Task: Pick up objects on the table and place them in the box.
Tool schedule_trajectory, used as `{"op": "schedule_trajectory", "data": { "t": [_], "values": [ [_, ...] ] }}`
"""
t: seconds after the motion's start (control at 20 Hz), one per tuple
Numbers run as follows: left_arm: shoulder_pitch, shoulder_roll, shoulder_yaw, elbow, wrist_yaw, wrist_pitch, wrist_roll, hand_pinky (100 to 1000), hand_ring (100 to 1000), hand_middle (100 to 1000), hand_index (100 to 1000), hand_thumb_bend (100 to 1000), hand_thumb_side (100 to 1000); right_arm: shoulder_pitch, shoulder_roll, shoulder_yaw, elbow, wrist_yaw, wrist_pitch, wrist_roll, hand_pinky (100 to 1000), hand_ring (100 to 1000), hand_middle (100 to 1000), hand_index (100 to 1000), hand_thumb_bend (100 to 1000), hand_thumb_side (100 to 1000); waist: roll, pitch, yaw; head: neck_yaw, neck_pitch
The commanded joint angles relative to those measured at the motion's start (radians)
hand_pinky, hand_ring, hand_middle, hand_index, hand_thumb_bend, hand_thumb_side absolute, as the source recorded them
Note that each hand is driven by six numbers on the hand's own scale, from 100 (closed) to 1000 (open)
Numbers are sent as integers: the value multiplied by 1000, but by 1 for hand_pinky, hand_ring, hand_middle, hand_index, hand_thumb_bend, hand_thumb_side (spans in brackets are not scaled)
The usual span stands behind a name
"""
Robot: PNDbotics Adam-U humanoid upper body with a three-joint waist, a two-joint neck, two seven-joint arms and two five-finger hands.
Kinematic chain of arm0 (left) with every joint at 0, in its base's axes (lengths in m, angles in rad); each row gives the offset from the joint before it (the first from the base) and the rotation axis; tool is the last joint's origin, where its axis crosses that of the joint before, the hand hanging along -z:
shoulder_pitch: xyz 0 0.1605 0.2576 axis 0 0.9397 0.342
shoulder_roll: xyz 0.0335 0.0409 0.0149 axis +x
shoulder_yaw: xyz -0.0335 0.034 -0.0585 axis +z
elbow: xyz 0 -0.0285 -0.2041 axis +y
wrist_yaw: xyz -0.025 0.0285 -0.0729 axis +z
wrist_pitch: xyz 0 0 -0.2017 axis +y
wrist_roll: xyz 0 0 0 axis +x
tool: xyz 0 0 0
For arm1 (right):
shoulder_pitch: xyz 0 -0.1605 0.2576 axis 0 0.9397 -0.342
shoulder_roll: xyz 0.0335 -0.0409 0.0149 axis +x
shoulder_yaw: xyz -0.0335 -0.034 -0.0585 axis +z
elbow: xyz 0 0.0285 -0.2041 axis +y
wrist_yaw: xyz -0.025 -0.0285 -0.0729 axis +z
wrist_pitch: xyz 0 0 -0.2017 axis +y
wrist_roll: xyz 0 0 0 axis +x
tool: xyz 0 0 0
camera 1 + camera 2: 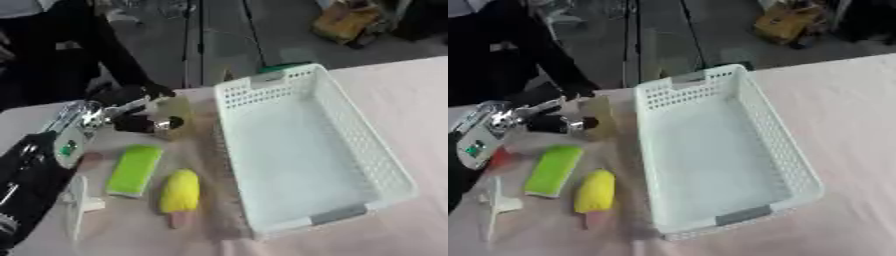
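Note:
My left hand [136, 107] comes in from the left, its fingers and thumb open and held out at a pale yellow see-through object [178, 111] that stands just off the far left corner of the white mesh basket [372, 150]. The basket is empty and takes up the middle of the table. A flat green bar [135, 170] lies on the cloth nearer to me. Beside it lies a yellow ice-lolly shape [180, 191] with a pink stick, close to the basket's left wall. My right hand shows in neither view.
A thin white object [80, 205] lies at the near left beside my forearm. Something small and red [500, 157] peeks out by my wrist. The pink cloth [411, 100] runs on to the right of the basket. The table's far edge passes just behind the basket.

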State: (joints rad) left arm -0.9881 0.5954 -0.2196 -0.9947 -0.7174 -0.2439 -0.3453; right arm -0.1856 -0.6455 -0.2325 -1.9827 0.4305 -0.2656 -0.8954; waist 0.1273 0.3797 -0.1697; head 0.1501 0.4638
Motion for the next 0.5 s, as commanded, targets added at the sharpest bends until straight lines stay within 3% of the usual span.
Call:
{"op": "schedule_trajectory", "data": {
  "t": [0.05,0.5],
  "values": [
    [-25,15,19,2,3,14,22,1000,1000,1000,1000,621,1000,-11,-15,-2,-17,5,-7,-1,844,858,740,709,100,1000,-6,-14,-4,7,-17],
    [-31,18,33,19,-10,33,61,1000,1000,1000,1000,623,1000,-12,-8,1,-17,4,-7,8,842,854,731,688,100,1000,-6,-4,-5,7,-26]
  ]
}}
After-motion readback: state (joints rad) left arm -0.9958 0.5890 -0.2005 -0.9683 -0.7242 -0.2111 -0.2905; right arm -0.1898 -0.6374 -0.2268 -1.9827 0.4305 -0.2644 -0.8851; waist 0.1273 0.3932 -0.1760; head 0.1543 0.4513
